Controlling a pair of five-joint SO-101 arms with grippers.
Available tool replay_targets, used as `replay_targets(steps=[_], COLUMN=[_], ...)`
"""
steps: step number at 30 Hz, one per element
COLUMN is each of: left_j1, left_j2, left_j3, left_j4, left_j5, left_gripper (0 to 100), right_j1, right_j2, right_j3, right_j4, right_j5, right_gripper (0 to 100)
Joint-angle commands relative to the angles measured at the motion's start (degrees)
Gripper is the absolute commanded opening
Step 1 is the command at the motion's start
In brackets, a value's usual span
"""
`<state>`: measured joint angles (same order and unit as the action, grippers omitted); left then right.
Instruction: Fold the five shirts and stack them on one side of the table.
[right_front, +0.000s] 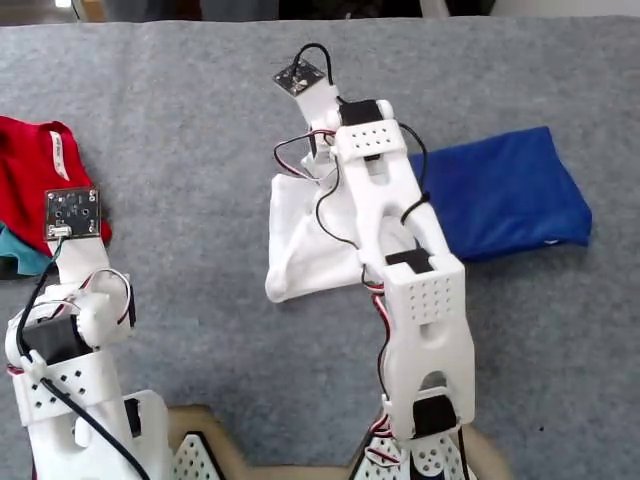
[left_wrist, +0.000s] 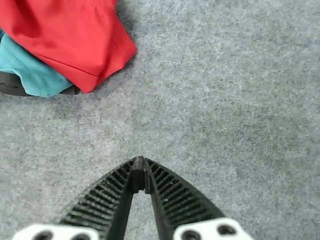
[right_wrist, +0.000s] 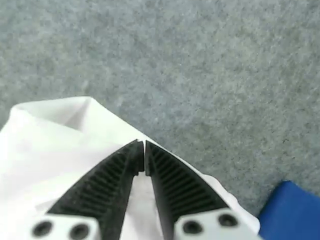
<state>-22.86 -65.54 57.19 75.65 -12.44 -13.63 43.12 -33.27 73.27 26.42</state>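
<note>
Over the far edge of the white shirt hangs the right gripper, jaws pressed together tip to tip, with no cloth visibly caught between them. Tips sit right on the line where white fabric meets the grey table cover. From there the shirt spreads back toward the arm bases; its body lies under the arm and toward the robot, not ahead of the tips. Partly folded, I judge, with its longer run roughly along the arm's own line. Just beside it, on the robot's right, is the blue shirt, folded flat; the arm hides whether the two touch. Left gripper likewise clenched on nothing, above bare cover, with the red shirt and the teal shirt beneath it heaped near its tips at the table's left edge. White shirt is well apart from that arm. Judgement: right arm is plainly the nearer one; any grip on the white hem means opening first, then closing on the edge directly below.
</note>
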Motion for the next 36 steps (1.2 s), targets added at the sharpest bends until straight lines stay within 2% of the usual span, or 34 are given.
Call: replay_targets(steps=[1, 4, 12, 18, 26, 30, 36], left_j1=[-0.40, -0.40, -0.40, -0.40, -0.48, -0.48, -0.48], left_j2=[-0.70, -0.70, -0.79, -0.79, -0.79, -0.79, -0.70], left_j3=[-0.22, -0.22, -0.22, -0.22, -0.22, -0.22, -0.22], left_j4=[-0.97, -0.88, -0.70, -0.62, -0.62, -0.62, -0.62], left_j5=[-0.53, -0.53, -0.53, -0.53, -0.53, -0.53, -0.53], left_gripper=[3, 3, 3, 3, 3, 3, 3], right_j1=[-0.53, -0.26, -0.18, -0.35, 0.79, 4.13, 6.95], right_j2=[-0.31, -0.57, -0.66, -0.40, -0.40, -0.48, -4.09], right_j3=[0.92, 1.63, -8.57, -15.78, -15.69, -15.43, -5.32], right_j4=[0.26, 1.05, 16.26, 22.24, 27.52, 27.87, 27.87], right_j5=[-0.09, -0.26, -0.09, 0.00, 0.00, 0.00, 4.40], right_gripper=[1.4, 1.4, 1.4, 1.4, 1.4, 1.4, 1.3])
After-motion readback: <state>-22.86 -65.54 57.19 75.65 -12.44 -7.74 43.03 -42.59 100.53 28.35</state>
